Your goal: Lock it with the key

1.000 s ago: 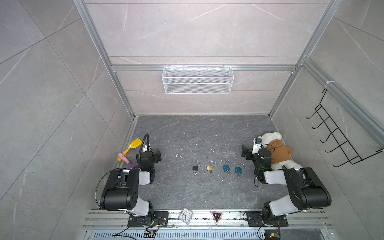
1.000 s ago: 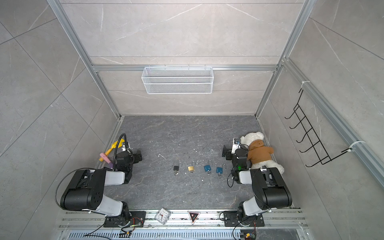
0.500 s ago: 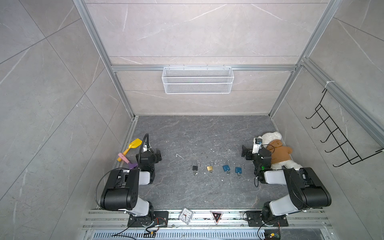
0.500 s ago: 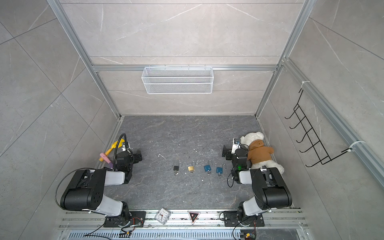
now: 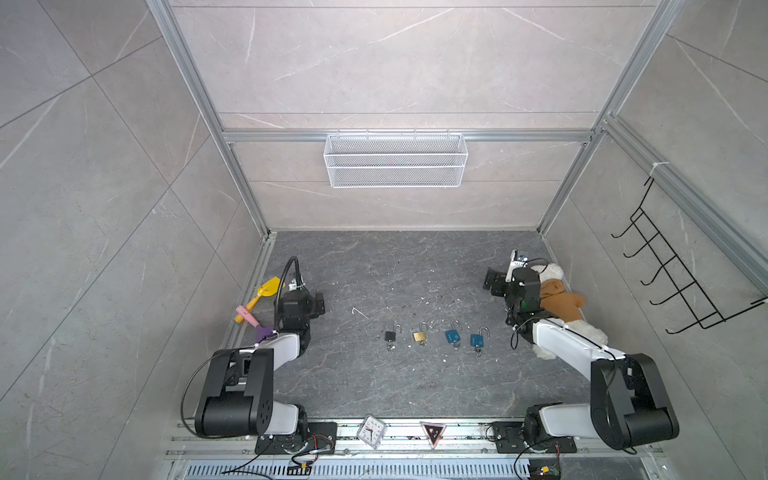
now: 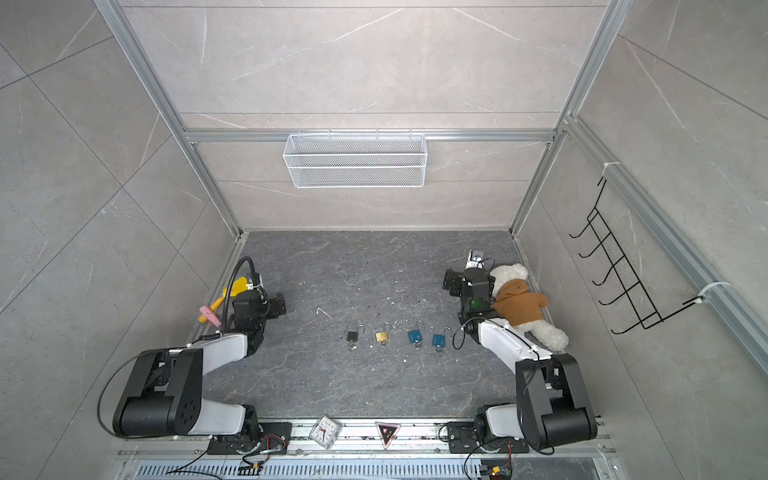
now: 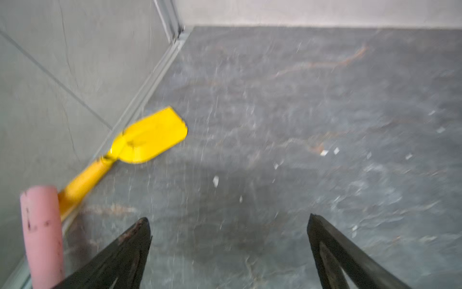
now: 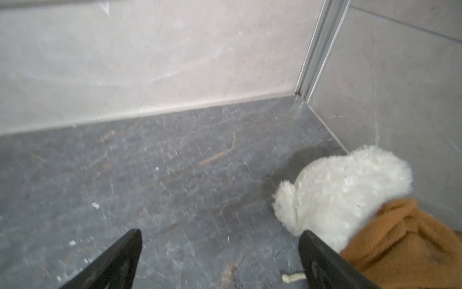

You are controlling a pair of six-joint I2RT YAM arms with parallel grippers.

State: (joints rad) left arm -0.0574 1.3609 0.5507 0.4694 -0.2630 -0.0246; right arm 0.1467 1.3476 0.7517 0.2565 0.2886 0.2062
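Observation:
Several small padlocks lie in a row mid-floor in both top views: a black one, a brass one and two blue ones. Their shackles stand raised, and a small key shows at the near end of each. My left gripper rests open low over the floor, far left of the row, with nothing between its fingers. My right gripper is open and empty too, right of the row and farther back. Neither wrist view shows a padlock.
A yellow toy shovel and a pink handle lie along the left wall beside my left gripper. A white teddy bear in a brown hoodie lies against my right arm. A wire basket hangs on the back wall and a hook rack on the right wall.

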